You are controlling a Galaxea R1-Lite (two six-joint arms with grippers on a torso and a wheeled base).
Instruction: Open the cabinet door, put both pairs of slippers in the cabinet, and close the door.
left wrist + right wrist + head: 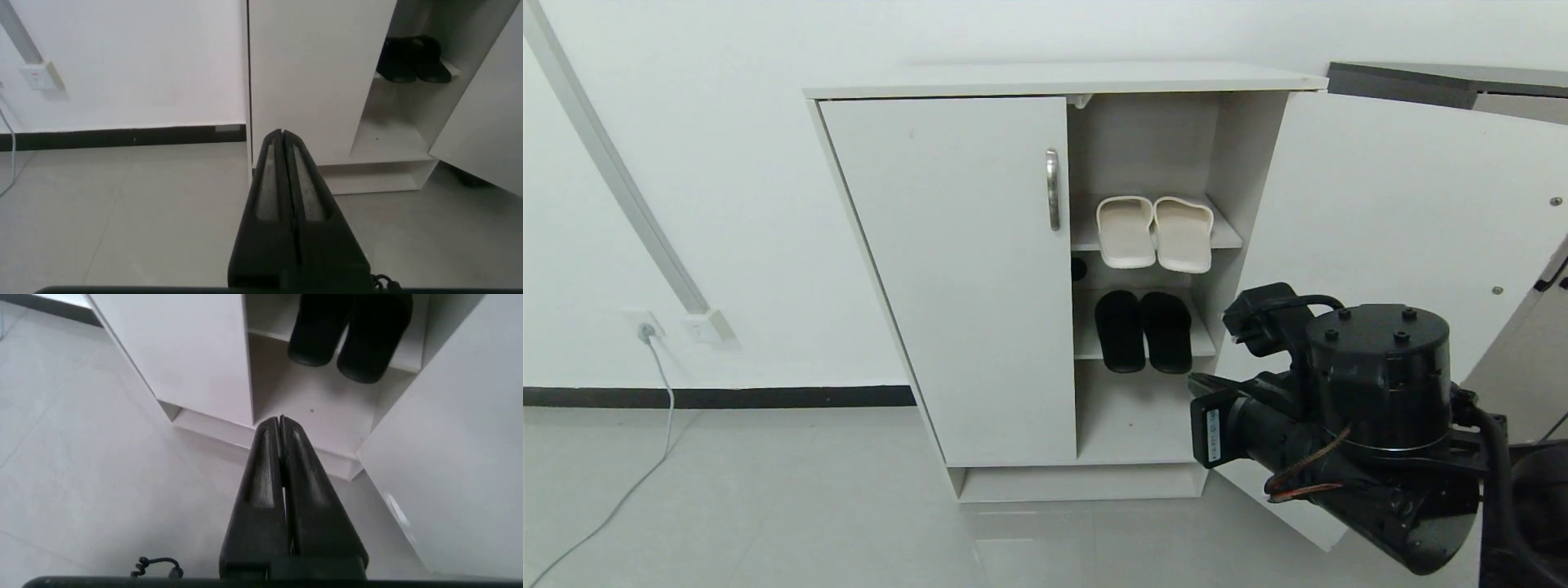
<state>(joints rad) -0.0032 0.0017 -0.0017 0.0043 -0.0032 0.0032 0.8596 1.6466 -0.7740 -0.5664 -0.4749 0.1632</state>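
Looking first at the tools, we see the left gripper (282,135) with its two fingers pressed flat together, holding nothing and touching nothing, above the grey floor (122,212). The right gripper (282,421) is pressed together in the same way, also with nothing between its fingers, just in front of the bottom compartment (302,400) of the cabinet (1062,79).

From the head view we get the whole cabinet. The pale slippers (1127,233) lie on the upper shelf, and the black slippers (1119,331) lie on the shelf at 6 o'clock from them. The left door (947,286) is closed and carries a metal handle (1053,189). The right door (1380,229) stands wide open at 3 o'clock. The right wrist view brings the black slippers (319,331) close, with their ends over the shelf edge. The left wrist view shows them (417,59) farther off.

We count two pairs, so four slippers, then two doors, one handle and two grippers.
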